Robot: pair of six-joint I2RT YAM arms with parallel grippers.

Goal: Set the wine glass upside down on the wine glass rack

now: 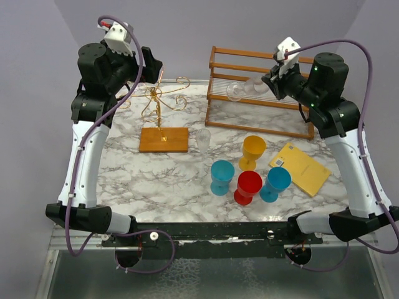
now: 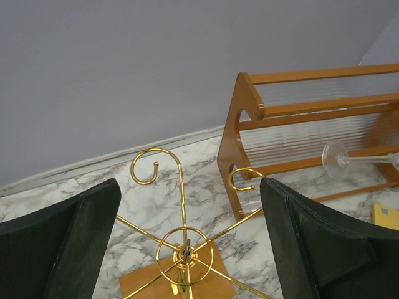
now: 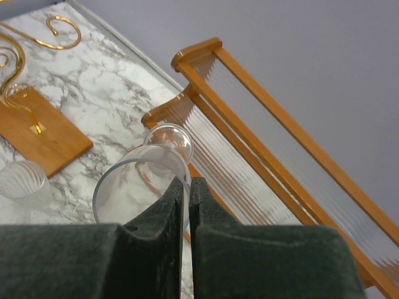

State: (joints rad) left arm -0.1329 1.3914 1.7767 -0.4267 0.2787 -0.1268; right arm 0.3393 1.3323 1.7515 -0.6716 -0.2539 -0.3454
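The clear wine glass (image 1: 244,90) is held in the air in front of the slatted shelf, lying roughly sideways with its foot to the left. My right gripper (image 1: 272,80) is shut on the wall of its bowl; the right wrist view shows the bowl (image 3: 138,182) pinched between the fingers (image 3: 177,205). The foot also shows in the left wrist view (image 2: 335,159). The gold wire wine glass rack (image 1: 157,99) stands on its orange-brown base (image 1: 164,139) at the back left. My left gripper (image 1: 152,67) is open and empty above the rack's hub (image 2: 184,250).
A large brown slatted shelf rack (image 1: 262,112) stands at the back right. A clear ribbed tumbler (image 1: 203,140) sits beside the rack's base. A yellow goblet (image 1: 252,151), a red one (image 1: 248,186), two blue ones (image 1: 221,177) and a yellow booklet (image 1: 300,167) stand in front.
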